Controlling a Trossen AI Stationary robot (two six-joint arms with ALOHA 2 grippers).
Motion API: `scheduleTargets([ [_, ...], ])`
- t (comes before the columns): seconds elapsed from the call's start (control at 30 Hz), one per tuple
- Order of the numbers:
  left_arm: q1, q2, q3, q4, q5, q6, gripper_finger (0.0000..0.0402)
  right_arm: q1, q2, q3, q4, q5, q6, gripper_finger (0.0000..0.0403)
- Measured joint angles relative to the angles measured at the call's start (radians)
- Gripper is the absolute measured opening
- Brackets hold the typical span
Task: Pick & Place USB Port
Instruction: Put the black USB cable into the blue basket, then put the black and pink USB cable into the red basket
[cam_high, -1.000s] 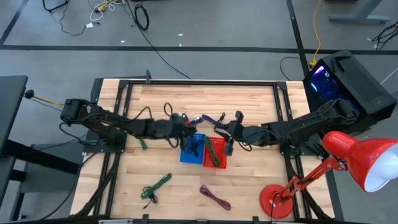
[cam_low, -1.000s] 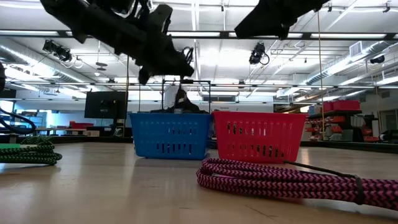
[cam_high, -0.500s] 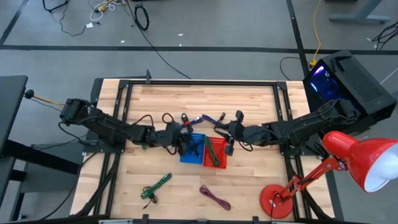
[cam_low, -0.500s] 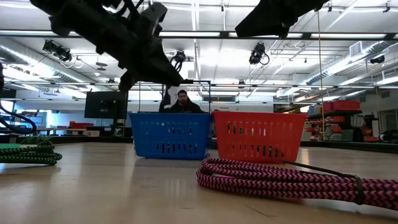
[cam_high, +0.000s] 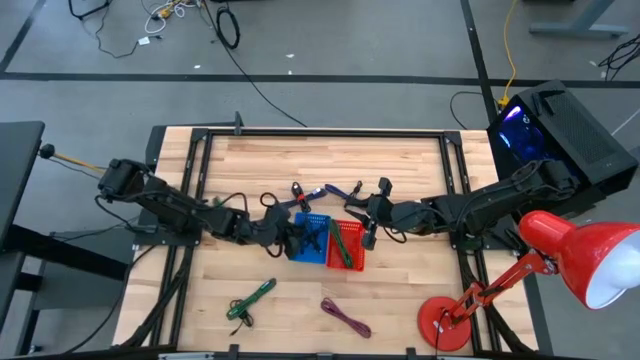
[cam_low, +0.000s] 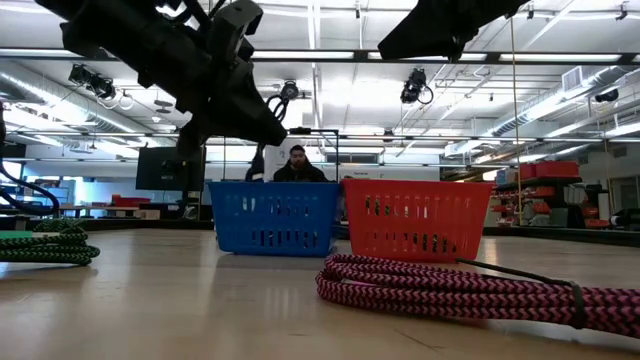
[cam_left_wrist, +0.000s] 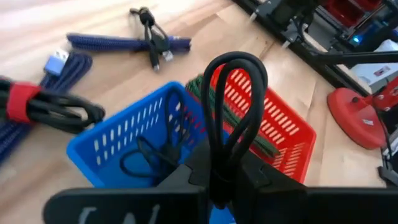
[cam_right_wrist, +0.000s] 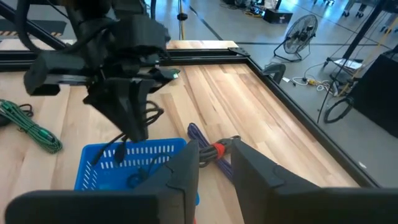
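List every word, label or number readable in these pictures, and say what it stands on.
None can be read.
The blue basket and red basket show no lettering.
The left gripper, holding a black cable, has pale marks on its body, too blurred to read.

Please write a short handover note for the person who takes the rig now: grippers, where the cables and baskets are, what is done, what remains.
Left gripper: shut on a black cable, above the blue basket.
Right gripper: open, holds nothing, waits beside the red basket.
Done: one black cable lies in the blue basket, a green cable in the red one.
Left: drop the held cable; still on the table are the blue cables, a green cable and a pink cable.
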Motion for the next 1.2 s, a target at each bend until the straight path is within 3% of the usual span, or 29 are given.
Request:
scheduleTargets([
  [0.33, 0.013, 0.063, 0.000, 0.007, 0.004, -0.052, 0.0092, 0.000, 0.000, 0.000, 0.005, -0.007, -0.008, 0.0094],
  [0.7, 0.063, 0.063, 0.000, 0.015, -0.003, -0.011, 0.0165, 0.000, 0.000, 0.000, -0.002, -0.008, -0.009, 0.0094],
  [0.97, 0.115, 0.060, 0.000, 0.054, -0.094, 0.083, 0.0209, 0.000, 0.000, -0.043, -0.009, -0.019, 0.031, 0.0094],
  [1.2, 0.160, 0.056, 0.001, 0.142, -0.069, 0.244, 0.0210, 0.060, 0.000, -0.143, 0.076, -0.343, 0.228, 0.0094],
])
